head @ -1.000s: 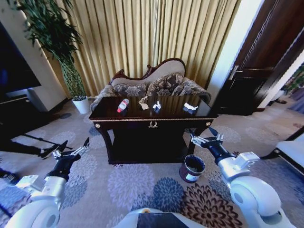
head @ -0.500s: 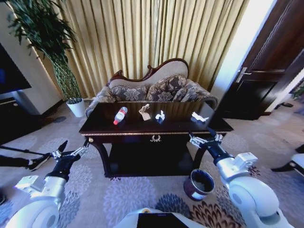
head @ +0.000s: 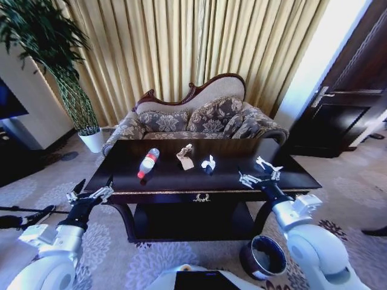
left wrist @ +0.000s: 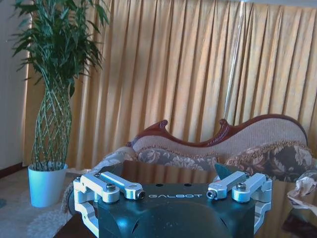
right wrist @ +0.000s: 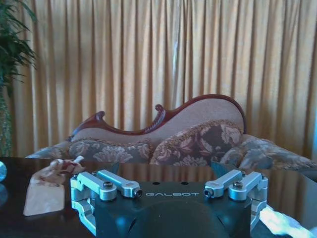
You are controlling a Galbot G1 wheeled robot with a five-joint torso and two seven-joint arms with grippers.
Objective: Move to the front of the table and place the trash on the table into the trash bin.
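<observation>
Worktop [head: 121, 181]: dark, glossy, reflective wood, gilt trim on the front edge. Trash lies in a loose row across its middle.

- Bottle [head: 145, 164]: clear plastic, red label, red cap, on its side. Likely light and near empty; smooth, round, prone to roll and to slip on the polished top. Best taken across the labelled midsection, hand square to its axis.
- Paper [head: 184, 157]: crumpled beige, standing in a peak. Very light, soft, crushes on contact; pinch the upper fold.
- Wrapper [head: 208, 163]: small, white, crumpled, just beside the paper. Flimsy; may skate ahead of a finger.
- Second wrapper [head: 269, 165]: white, thin, spiky, near the worktop's right end.

Right hand [head: 255, 178]: fingers apart, empty, hovering at the front edge close to the second wrapper. Left hand [head: 91, 194]: fingers apart, empty, off the left corner.

Bin [head: 263, 257]: dark cylinder, open, on the carpet below the right hand.
</observation>
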